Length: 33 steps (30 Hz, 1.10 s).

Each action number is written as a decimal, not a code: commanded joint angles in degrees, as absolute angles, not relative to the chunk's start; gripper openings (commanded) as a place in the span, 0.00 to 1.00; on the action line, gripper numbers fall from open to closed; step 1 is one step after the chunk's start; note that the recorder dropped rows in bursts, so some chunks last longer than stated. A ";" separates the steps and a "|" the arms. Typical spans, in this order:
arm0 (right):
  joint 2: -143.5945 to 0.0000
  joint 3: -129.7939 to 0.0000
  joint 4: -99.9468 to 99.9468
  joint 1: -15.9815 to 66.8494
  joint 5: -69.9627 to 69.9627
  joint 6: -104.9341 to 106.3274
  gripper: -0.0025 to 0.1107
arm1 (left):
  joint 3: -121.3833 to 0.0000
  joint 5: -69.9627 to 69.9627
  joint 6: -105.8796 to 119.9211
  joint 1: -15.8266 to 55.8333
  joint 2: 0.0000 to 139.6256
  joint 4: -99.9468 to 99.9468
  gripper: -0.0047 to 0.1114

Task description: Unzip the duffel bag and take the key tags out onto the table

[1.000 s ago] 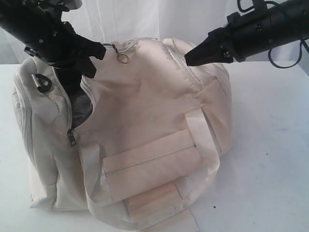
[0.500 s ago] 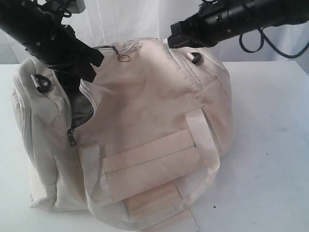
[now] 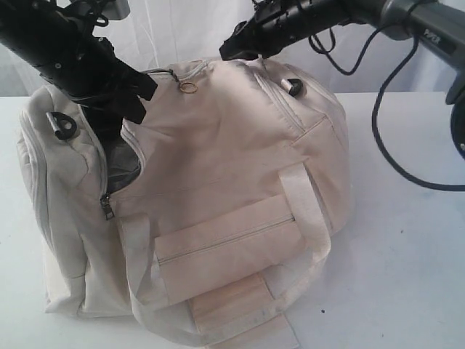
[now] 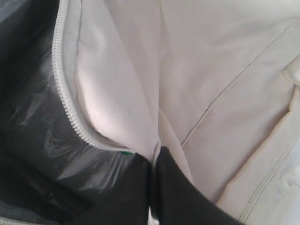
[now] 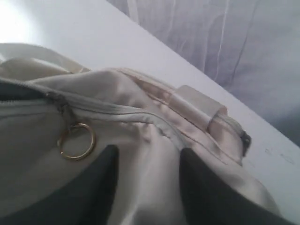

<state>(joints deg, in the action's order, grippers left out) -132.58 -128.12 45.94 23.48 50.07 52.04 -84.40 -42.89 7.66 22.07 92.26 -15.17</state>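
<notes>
The cream duffel bag (image 3: pixel 232 167) lies on the white table (image 3: pixel 407 240), its main zip parted at the left, showing dark lining (image 3: pixel 123 163). My left gripper (image 3: pixel 138 91) is shut on a fold of the bag's fabric (image 4: pixel 153 161) beside the zip teeth (image 4: pixel 70 108); crinkled plastic and a tiny green speck (image 4: pixel 125 152) show inside. My right gripper (image 3: pixel 227 52) hovers open over the bag's top (image 5: pixel 147 159), with the gold pull ring (image 5: pixel 76 140) just beside one finger (image 5: pixel 105 173). The key tags are hidden.
A black strap ring (image 3: pixel 64 127) sits on the bag's left end and another (image 3: pixel 293 86) near its top right. The front zip pocket (image 3: pixel 225 243) faces the camera. A white curtain (image 3: pixel 189 29) hangs behind. The right arm's cable (image 3: pixel 385 138) loops over the table.
The right arm has swung left across the bag's top, ending near the gold pull ring. The left gripper and the bag have stayed put.
</notes>
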 commanded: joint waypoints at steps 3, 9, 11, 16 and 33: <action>-135.42 -128.63 45.54 26.92 46.59 63.38 0.66 | -84.68 -44.41 7.93 22.26 91.27 -16.04 0.04; -136.04 -128.63 45.18 26.92 46.33 74.37 0.67 | -84.68 -44.41 9.27 22.26 91.27 -16.46 0.04; -136.04 -128.63 45.18 26.92 46.68 74.78 0.69 | -84.68 -44.41 9.27 22.26 91.27 -16.43 0.04; -136.04 -128.63 45.29 26.92 47.58 74.54 0.73 | -84.68 -44.30 9.27 22.26 91.27 -16.43 0.04; -135.17 -128.63 45.98 26.92 48.37 73.01 0.74 | -84.68 -44.07 9.41 22.26 91.27 -16.43 0.04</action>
